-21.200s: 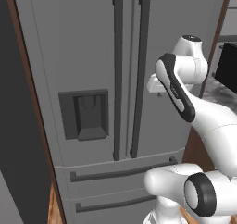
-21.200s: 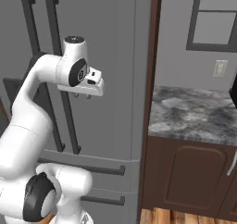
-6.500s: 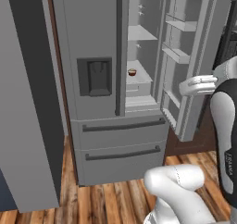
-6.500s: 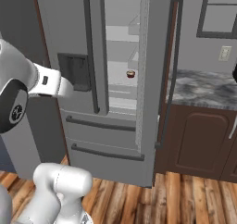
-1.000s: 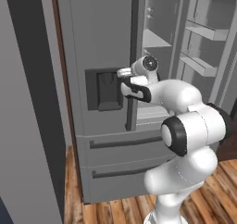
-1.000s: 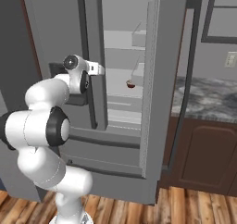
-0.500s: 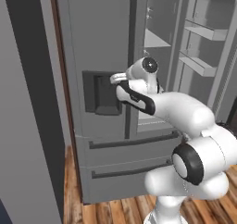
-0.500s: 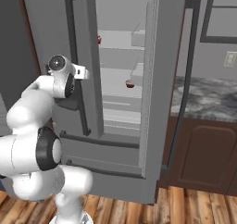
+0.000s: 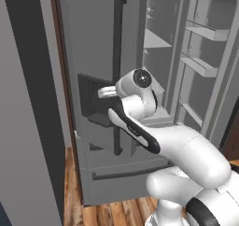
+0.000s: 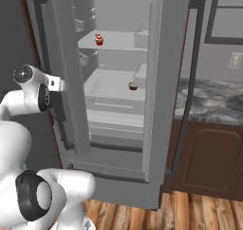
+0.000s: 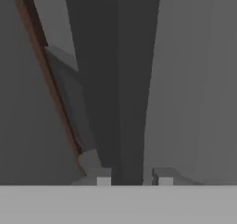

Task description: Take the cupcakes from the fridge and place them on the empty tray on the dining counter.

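Note:
The grey fridge (image 10: 118, 143) has both upper doors swung open. A red-topped cupcake (image 10: 98, 39) stands on an upper shelf, and a second cupcake (image 10: 133, 86) in a dark wrapper sits on the shelf below, near its right side. My gripper (image 9: 114, 93) is at the long dark handle (image 9: 119, 71) of the left door. In the hand view the gripper (image 11: 132, 179) has a fingertip close on each side of the handle (image 11: 125, 102), shut on it. The tray and the dining counter are out of view.
The right door (image 9: 210, 66) stands wide open with its bins facing inward. A marbled wall counter (image 10: 213, 100) over dark cabinets (image 10: 209, 162) adjoins the fridge on the right. The dark dispenser recess (image 9: 91, 103) is just behind my hand. Wood floor (image 10: 199, 210) lies below.
The left door has swung further open with my hand on its handle. The arm has followed it to the left, and the shelves now show more widely.

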Tool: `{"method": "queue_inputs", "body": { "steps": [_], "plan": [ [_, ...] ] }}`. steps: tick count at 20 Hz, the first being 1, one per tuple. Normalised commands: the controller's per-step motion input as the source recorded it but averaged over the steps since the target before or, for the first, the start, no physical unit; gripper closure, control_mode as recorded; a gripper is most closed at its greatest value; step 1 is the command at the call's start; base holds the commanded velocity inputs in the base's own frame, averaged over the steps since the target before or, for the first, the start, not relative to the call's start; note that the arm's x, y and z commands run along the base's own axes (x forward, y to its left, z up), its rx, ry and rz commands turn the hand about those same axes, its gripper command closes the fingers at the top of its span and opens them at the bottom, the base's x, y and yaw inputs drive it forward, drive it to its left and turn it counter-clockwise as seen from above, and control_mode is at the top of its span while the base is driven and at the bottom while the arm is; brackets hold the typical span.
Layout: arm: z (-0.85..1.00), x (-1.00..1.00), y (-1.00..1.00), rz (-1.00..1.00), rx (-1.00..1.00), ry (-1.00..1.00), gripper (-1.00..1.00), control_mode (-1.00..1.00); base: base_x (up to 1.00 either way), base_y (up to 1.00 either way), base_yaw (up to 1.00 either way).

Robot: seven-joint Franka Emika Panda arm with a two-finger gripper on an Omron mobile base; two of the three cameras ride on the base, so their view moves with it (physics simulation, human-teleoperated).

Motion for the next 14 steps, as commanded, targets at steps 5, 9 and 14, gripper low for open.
{"method": "queue_inputs", "body": {
  "steps": [5, 9, 14],
  "plan": [
    [0.94, -1.0, -0.63, 0.0, 0.11, -0.21, 1.0, -1.0, 0.0, 0.0, 0.0],
    [0.93, -1.0, -0.84, 0.0, 0.17, -0.28, 1.0, -1.0, 0.0, 0.0, 0.0],
    [0.21, -0.22, -0.97, 0.16, 0.77, 0.0, 1.0, -1.0, 0.0, 0.0, 0.0]
  ]
}}
